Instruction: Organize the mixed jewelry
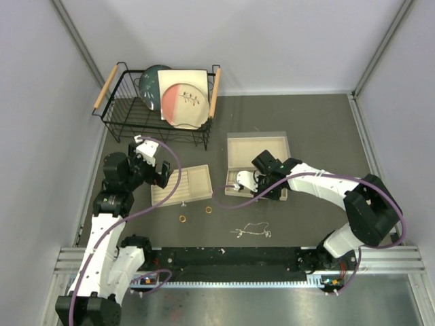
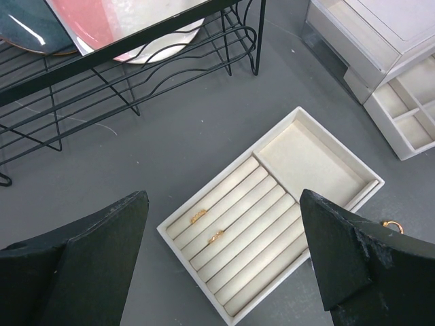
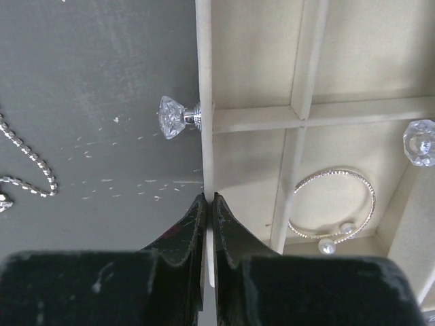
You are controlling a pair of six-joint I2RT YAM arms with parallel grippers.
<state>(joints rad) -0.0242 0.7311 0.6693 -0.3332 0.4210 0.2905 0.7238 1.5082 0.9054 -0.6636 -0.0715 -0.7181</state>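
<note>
Two gold rings (image 1: 182, 219) (image 1: 209, 210) lie on the dark table in front of the beige ring tray (image 1: 197, 178). Two more gold rings (image 2: 198, 216) (image 2: 216, 236) sit in the tray's slots (image 2: 272, 231). A thin silver chain (image 1: 251, 231) lies near the front edge; it also shows in the right wrist view (image 3: 30, 163). A silver bangle with pearl ends (image 3: 333, 204) lies in a compartment of the beige drawer (image 3: 251, 54). My left gripper (image 2: 223, 198) is open and empty above the ring tray. My right gripper (image 3: 207, 198) is shut on the drawer's front wall (image 3: 203, 68), beside its crystal knob (image 3: 173, 117).
The beige jewelry box (image 1: 258, 151) stands behind the pulled-out drawer (image 1: 234, 187). A black wire rack (image 1: 160, 115) holding plates (image 1: 183, 98) stands at the back left. A second crystal knob (image 3: 421, 141) shows at the right. Grey walls close in the table.
</note>
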